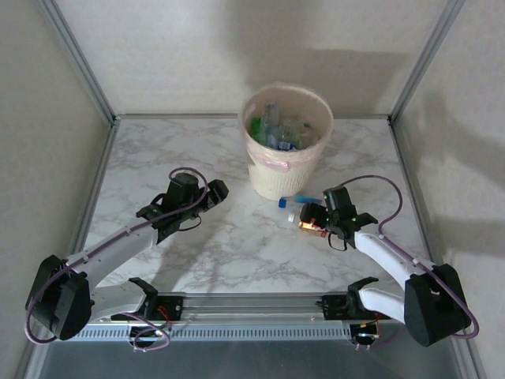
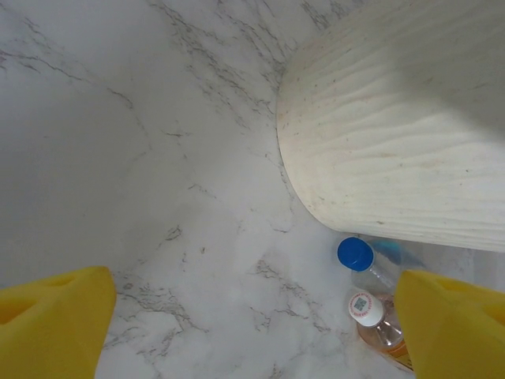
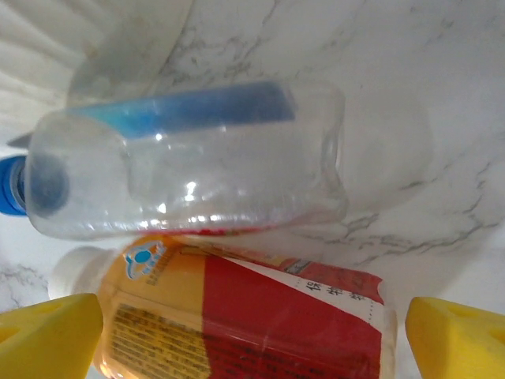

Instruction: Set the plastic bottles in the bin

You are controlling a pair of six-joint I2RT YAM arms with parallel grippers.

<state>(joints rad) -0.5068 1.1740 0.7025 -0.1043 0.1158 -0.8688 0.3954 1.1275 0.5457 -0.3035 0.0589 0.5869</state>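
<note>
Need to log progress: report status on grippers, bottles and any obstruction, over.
Both grippers open, empty: left gripper beside the bin, right gripper over the orange bottle. Clear bottle beside it on the table. Nothing blocking.

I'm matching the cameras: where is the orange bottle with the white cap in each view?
Top external: orange bottle right of centre, just before the bin.
Left wrist: bottom right corner.
Right wrist: bottom, centre.
Shared landmark: blue-capped clear bottle lying alongside it.
</note>
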